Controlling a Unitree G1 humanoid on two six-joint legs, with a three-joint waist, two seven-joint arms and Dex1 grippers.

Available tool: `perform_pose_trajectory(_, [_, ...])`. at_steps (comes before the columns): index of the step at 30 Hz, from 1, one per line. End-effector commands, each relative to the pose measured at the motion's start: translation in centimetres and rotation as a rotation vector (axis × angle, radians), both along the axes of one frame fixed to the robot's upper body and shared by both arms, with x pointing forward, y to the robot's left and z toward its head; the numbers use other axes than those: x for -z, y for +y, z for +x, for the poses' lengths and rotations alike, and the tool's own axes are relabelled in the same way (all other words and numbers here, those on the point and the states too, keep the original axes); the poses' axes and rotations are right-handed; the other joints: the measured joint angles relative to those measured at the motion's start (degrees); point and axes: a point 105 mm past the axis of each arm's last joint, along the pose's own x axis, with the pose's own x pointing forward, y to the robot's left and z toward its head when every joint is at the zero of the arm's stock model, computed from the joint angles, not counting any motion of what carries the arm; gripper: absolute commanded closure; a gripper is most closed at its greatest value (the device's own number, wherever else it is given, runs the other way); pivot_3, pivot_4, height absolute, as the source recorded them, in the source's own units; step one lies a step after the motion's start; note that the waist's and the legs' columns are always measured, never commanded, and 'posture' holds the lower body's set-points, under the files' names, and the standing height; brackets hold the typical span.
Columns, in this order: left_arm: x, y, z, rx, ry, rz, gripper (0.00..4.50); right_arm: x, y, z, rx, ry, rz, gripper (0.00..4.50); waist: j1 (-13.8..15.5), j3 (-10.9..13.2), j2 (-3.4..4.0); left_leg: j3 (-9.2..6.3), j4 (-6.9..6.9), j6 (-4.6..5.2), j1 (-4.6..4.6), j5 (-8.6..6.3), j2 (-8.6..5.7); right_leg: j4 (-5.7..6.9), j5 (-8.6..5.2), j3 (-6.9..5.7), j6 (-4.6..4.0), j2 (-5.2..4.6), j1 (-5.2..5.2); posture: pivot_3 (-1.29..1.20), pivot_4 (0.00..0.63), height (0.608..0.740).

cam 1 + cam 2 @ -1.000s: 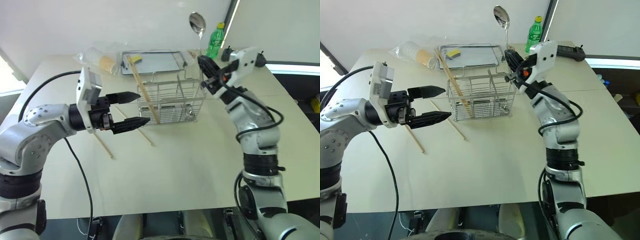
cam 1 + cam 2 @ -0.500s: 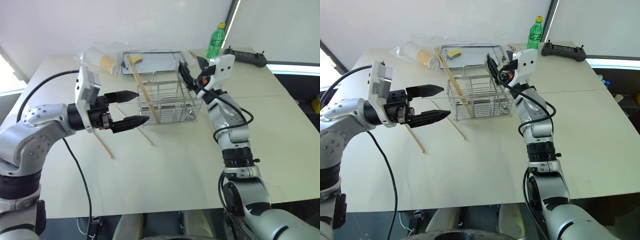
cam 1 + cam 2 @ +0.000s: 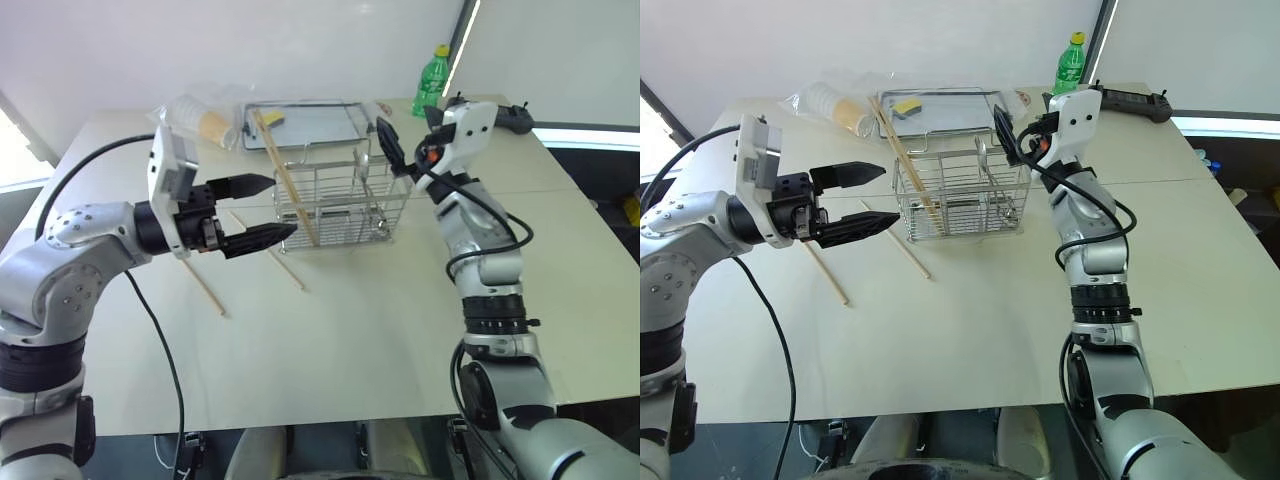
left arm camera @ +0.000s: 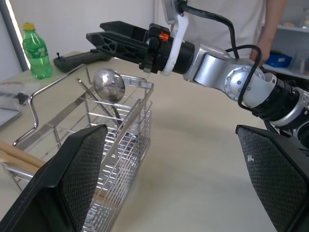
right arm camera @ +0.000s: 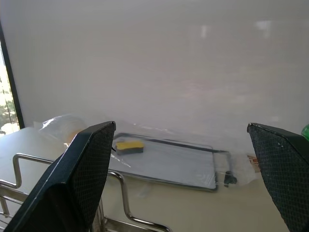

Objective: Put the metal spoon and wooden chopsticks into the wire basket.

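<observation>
Inside the wire basket point(image 3: 343, 205) – metal spoon point(image 4: 109, 86), leaning wooden chopsticks point(image 3: 288, 185) – both arms' fingers spread, empty.

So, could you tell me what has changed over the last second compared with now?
The right gripper came down from above the wire basket, opened and let go of the metal spoon, which now stands in the basket's right end with its bowl up. The left gripper stayed open beside the basket. Two chopsticks still lean in the basket, and two still lie on the table.
</observation>
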Motion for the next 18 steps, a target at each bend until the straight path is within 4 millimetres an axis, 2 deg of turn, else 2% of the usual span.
perform_pose_trajectory(1, [-1.1, 0.1, -0.1, -0.003, -0.051, -0.011, 0.00, -5.0, -1.6, -3.0, -0.074, -0.129, -0.072, 0.03, 0.2, 0.0, 0.00, 0.00, 0.00, 0.00, -0.02, 0.00, -0.01, -0.01, 0.00, 0.00, 0.00, -0.01, -0.01, 0.00, 0.150, 0.709])
perform_pose_trajectory(4, [-1.1, 0.6, 0.3, -0.034, -0.053, -0.019, 0.00, -6.1, -3.1, -5.7, -0.190, -0.092, -0.152, 0.03, 0.2, 0.0, -0.03, 0.00, -0.07, 0.01, -0.03, -0.01, -0.02, -0.06, 0.00, -0.01, 0.01, -0.03, -0.01, 0.00, 0.150, 0.709])
perform_pose_trajectory(7, [-1.1, 1.1, 0.7, -0.071, -0.054, -0.025, 0.00, -6.3, -4.2, -8.3, -0.301, -0.019, -0.231, 0.03, 0.2, 0.0, -0.09, 0.00, -0.11, 0.05, -0.01, -0.03, 0.00, -0.08, -0.02, -0.02, 0.02, -0.04, 0.01, 0.00, 0.150, 0.709])
perform_pose_trajectory(12, [-1.8, 3.5, 3.0, -0.254, -0.025, -0.118, 0.00, -4.2, -4.6, -13.5, -0.505, 0.152, -0.355, 0.03, 0.3, 0.0, -0.15, 0.04, -0.08, 0.07, 0.04, -0.04, 0.10, -0.13, -0.13, -0.03, -0.13, -0.04, 0.11, 0.00, 0.150, 0.709])
perform_pose_trajectory(15, [-2.3, 5.6, 5.1, -0.427, 0.025, -0.184, 0.00, -2.2, -4.3, -15.8, -0.576, 0.253, -0.410, 0.03, 0.3, 0.1, -0.27, 0.05, 0.01, 0.07, 0.04, -0.04, 0.15, -0.19, -0.17, -0.08, -0.05, -0.01, 0.19, 0.00, 0.150, 0.709])
perform_pose_trajectory(18, [-1.5, 7.6, 7.3, -0.631, 0.144, -0.179, 0.00, -1.0, -3.8, -17.6, -0.618, 0.303, -0.437, 0.03, 0.5, 0.1, -0.37, 0.03, 0.15, 0.07, 0.06, -0.04, 0.17, -0.20, -0.26, -0.13, 0.13, -0.01, 0.30, 0.00, 0.150, 0.709])
